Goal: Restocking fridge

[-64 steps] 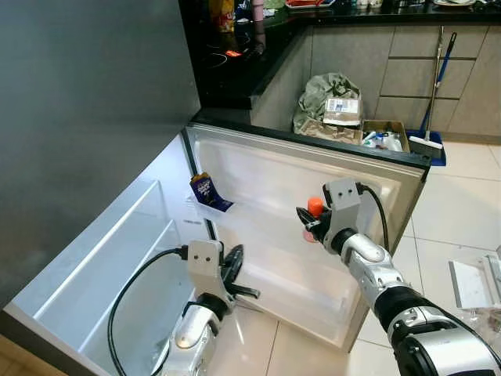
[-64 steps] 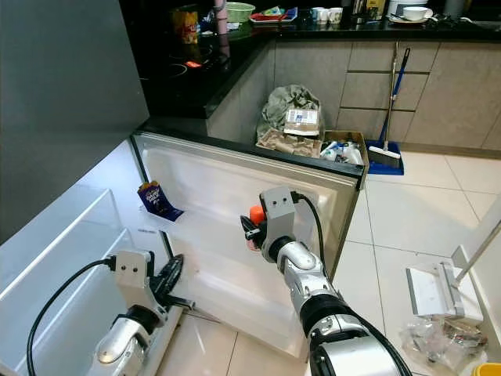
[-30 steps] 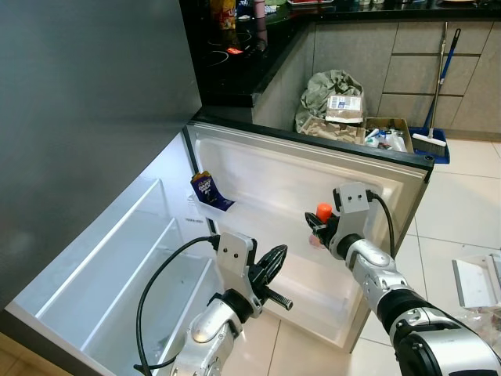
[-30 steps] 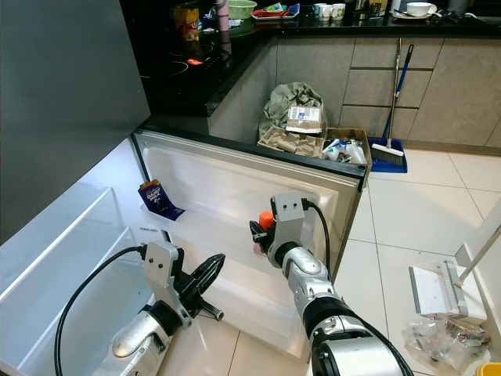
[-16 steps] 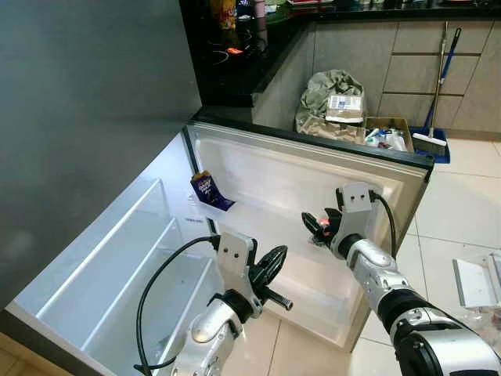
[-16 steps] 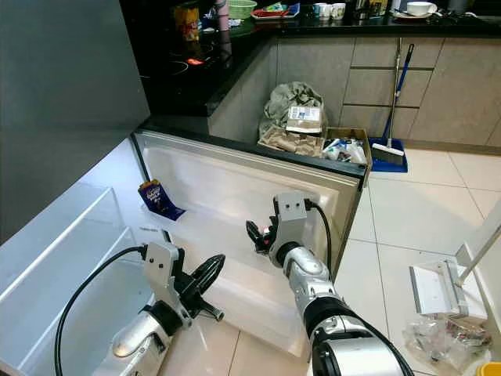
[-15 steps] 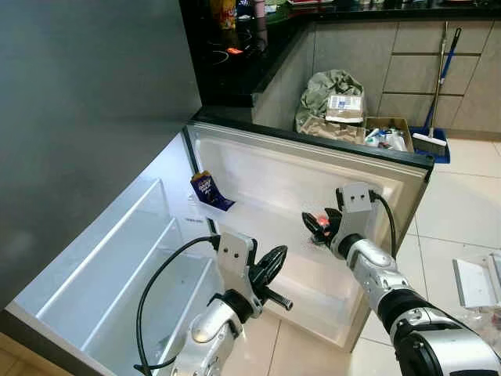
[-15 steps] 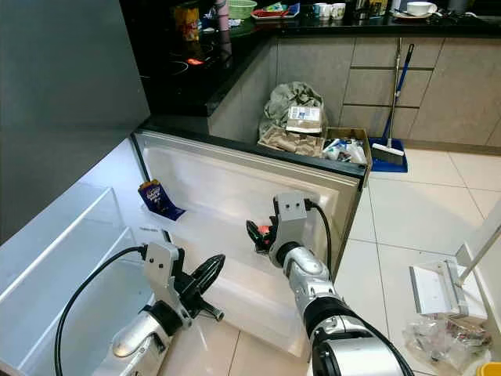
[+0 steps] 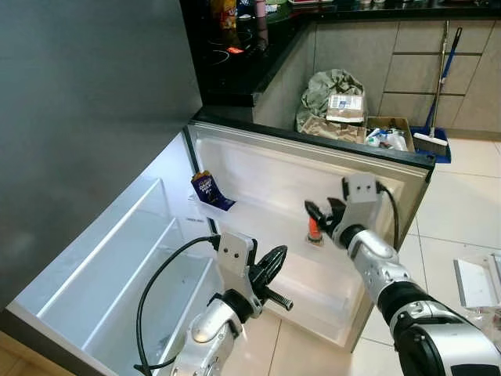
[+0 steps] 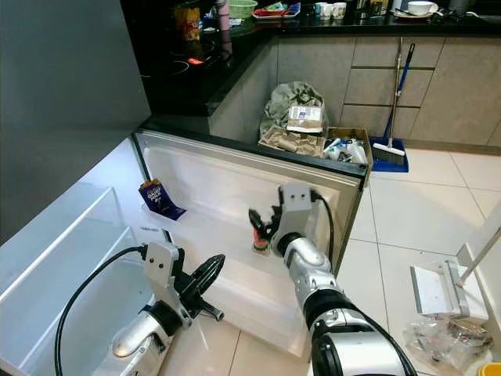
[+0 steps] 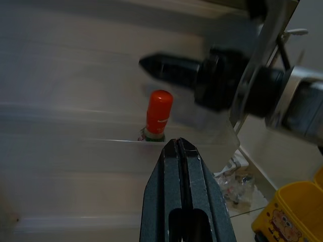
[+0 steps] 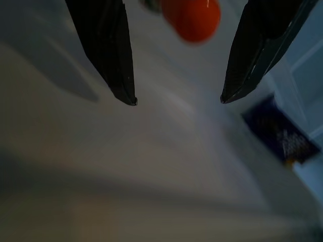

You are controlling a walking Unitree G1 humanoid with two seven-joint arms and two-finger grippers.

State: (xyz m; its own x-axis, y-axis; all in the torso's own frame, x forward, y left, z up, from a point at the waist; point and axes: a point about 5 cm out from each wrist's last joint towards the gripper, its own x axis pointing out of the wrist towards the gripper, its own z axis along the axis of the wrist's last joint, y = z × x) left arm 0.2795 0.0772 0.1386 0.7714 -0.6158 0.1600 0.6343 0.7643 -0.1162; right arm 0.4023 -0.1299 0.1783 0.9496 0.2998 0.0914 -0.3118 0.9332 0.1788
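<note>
Our right gripper (image 9: 319, 217) hangs with jaws spread beside the orange-capped bottle (image 9: 313, 229), which stands upright in the fridge door shelf (image 9: 258, 235) (apparently just stocked), while our left gripper (image 9: 270, 262), jaws pressed together, waits low.

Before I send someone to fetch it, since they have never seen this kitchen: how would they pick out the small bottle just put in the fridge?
Find the open fridge door, its white inner side facing us. On its middle door shelf stands a small bottle with an orange cap, beside the open right gripper. The only other item there, a blue snack packet, sits far off at the hinge end.
</note>
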